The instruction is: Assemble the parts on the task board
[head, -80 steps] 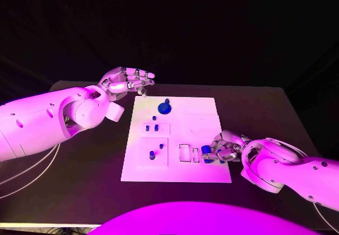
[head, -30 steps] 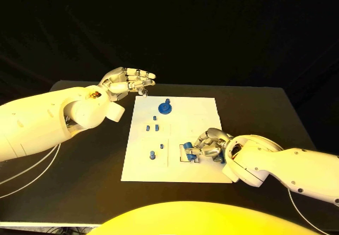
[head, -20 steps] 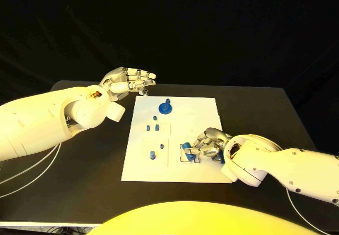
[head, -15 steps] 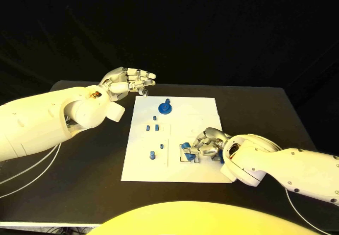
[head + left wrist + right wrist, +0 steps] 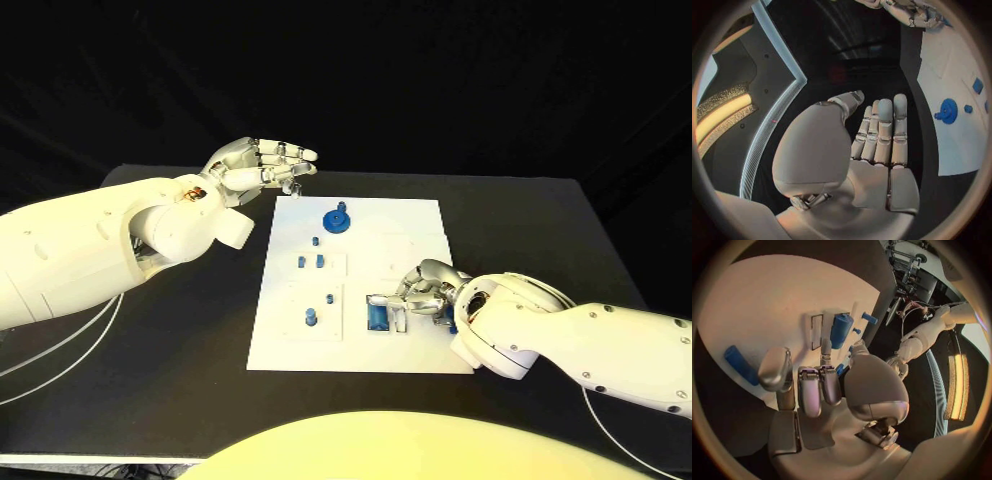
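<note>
While the right hand [image 5: 427, 290] rests curled at the board's [image 5: 411, 225] four o'clock, fingertips on a blue part [image 5: 378, 316] lying in a slot without clasping it, the left hand [image 5: 263, 166] hovers at eleven o'clock, fingers nearly straight, holding nothing.

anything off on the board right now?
One loose blue part lies at the task board's near right edge beside the right hand, outside any slot. Another blue part lies at the slots, apparently flat. Left hand idles off-board.
</note>
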